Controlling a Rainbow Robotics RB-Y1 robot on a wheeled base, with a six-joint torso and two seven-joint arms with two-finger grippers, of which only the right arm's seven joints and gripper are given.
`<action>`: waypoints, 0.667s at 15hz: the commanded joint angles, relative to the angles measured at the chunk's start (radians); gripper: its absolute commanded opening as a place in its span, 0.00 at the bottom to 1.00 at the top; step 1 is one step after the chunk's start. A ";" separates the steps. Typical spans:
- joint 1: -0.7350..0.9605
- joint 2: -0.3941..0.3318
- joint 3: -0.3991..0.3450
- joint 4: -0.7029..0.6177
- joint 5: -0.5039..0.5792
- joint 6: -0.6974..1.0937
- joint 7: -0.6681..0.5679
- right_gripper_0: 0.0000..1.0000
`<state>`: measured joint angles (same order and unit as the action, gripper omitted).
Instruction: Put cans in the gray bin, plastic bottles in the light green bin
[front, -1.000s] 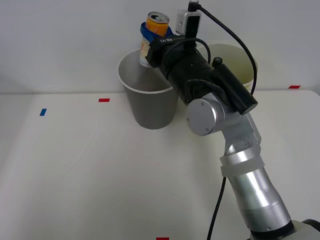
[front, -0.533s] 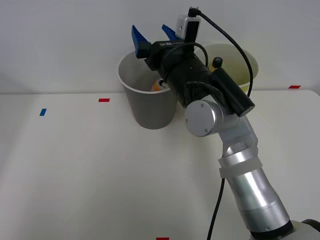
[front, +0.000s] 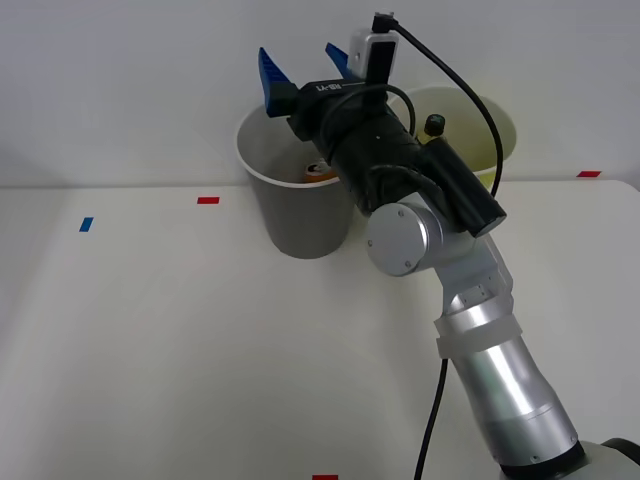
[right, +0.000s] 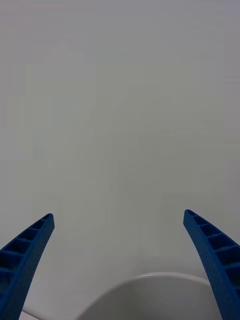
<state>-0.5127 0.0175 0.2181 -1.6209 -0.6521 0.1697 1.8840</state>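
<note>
The gray bin stands at the back of the table, and its white rim shows in the right wrist view. The orange and white can lies inside it, partly hidden by my arm. My right gripper hovers open above the gray bin's mouth, its blue fingers spread wide with nothing between them. To the right stands the light green bin, with a black bottle cap peeking out of it behind my arm.
Red tape marks and a blue mark lie on the white table. A bare white wall rises right behind the bins. My arm's black cable loops over the light green bin.
One second ago my gripper held the can above the gray bin. It opened, and the can dropped into the bin and settled there. The arm has hardly moved since.
</note>
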 joint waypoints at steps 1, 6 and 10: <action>0.008 0.000 0.004 -0.001 0.000 -0.001 0.009 0.87; 0.151 0.000 0.116 -0.019 -0.004 -0.288 0.009 0.87; 0.303 0.000 0.159 -0.131 0.020 -0.351 0.010 0.91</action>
<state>-0.2513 0.0175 0.3676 -1.7119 -0.6462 -0.1768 1.8938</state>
